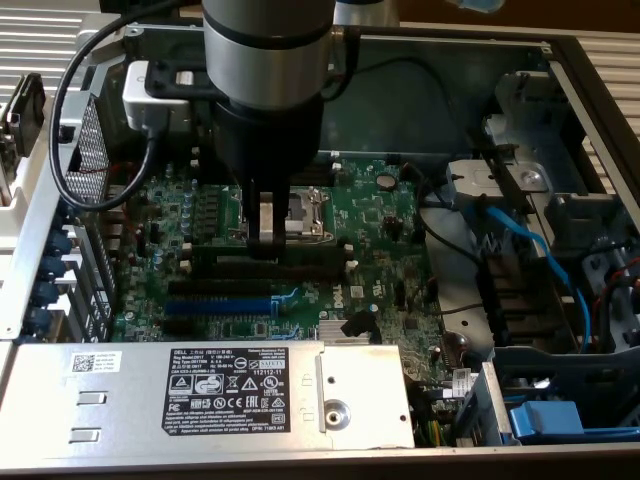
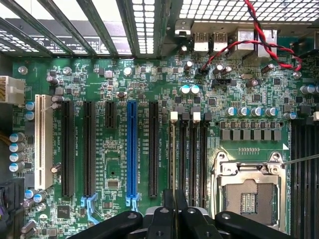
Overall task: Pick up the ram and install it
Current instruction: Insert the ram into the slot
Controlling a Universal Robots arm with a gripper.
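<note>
My gripper (image 1: 264,243) reaches straight down onto the green motherboard (image 1: 385,260) inside the open computer case, at the memory slots beside the CPU socket (image 1: 300,212). In the wrist view its dark fingers (image 2: 168,209) stand close together over the outermost of the black memory slots (image 2: 192,154) with white end clips. A thin strip, the ram (image 2: 173,154) seen edge-on, runs along that slot from between the fingers. The gripper (image 2: 174,206) looks shut on it. I cannot tell whether the stick is fully seated.
A blue expansion slot (image 2: 131,149) and black slots lie beside the memory slots. The open CPU socket (image 2: 249,194) is on the other side. Red and black wires (image 2: 249,42) cross near the rear ports. A metal power supply (image 1: 240,385) and blue cables (image 1: 540,250) border the board.
</note>
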